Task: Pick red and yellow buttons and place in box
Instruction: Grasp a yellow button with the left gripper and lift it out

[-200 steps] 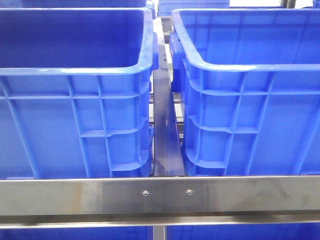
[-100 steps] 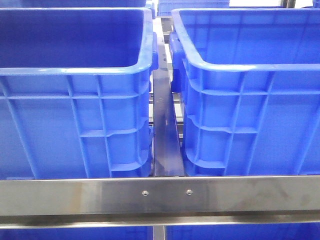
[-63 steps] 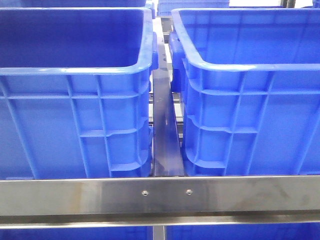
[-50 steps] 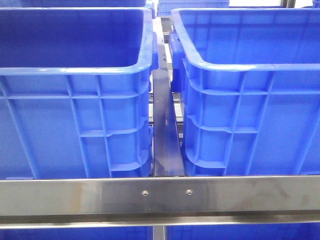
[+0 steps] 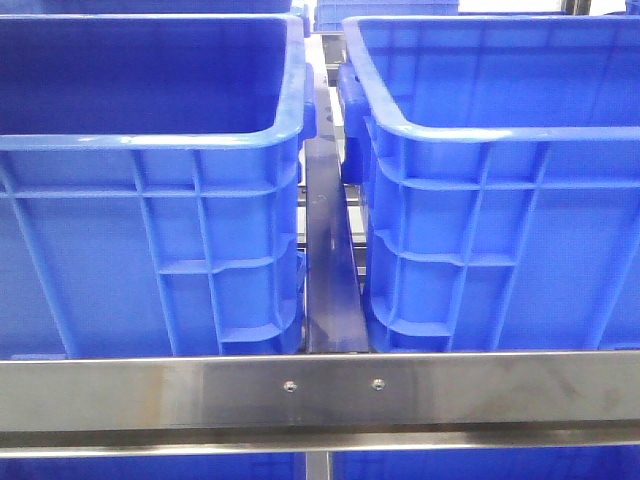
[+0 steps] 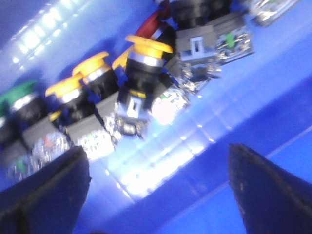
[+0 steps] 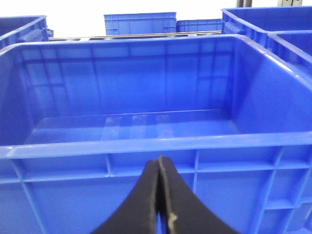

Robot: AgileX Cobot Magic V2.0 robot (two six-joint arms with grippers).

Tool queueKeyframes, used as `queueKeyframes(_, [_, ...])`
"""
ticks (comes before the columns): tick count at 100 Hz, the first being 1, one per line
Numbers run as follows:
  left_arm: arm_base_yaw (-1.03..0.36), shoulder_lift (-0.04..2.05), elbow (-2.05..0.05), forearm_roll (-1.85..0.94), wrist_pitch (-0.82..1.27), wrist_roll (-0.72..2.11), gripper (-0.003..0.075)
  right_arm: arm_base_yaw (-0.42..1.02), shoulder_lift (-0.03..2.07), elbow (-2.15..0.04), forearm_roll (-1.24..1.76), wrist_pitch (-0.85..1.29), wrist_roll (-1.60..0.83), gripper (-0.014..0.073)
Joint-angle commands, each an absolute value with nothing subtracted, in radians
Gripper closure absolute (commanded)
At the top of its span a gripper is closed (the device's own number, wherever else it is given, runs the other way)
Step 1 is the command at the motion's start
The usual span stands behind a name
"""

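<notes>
Two big blue crates are seen side by side in the front view, a left crate (image 5: 150, 220) and a right crate (image 5: 500, 220). A dark metal strip (image 5: 328, 270) runs between them, and a shiny steel bar (image 5: 320, 395) with two small screws lies across in front. No arm is seen in this view.

In the left wrist view, the left claw (image 6: 158, 187) is spread wide, with its two dark fingers (image 6: 44, 195) far apart and nothing held between them. It is down inside a blue crate, over the floor (image 6: 253, 92). A row of push buttons lies just beyond it. The yellow buttons (image 6: 146, 53) are seen in the middle of the row, close together, each on a black body. A red button (image 6: 152, 22) is partly hidden behind them. A green button (image 6: 17, 95) is at one end of the row. The picture is blurred, so no writing on the buttons can be read.

In the right wrist view, the right claw (image 7: 160, 195) is pressed closed, with nothing seen between its fingers. It is held in front of the box (image 7: 131, 146), outside the near wall. More blue crates (image 7: 141, 22) are seen far behind.
</notes>
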State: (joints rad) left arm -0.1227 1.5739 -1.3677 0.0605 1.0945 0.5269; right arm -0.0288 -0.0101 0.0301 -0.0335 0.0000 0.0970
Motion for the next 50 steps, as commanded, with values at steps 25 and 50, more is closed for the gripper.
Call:
queueKeyframes(25, [-0.128, 1.683, -1.426, 0.069, 1.044, 0.623, 0.0164, -0.030, -0.034, 0.012, -0.043, -0.077, 0.094, 0.0654])
queueKeyframes(50, [-0.128, 1.748, -1.426, 0.079, 0.969, 0.623, 0.0164, -0.030, -0.034, 0.012, -0.043, -0.077, 0.094, 0.0654])
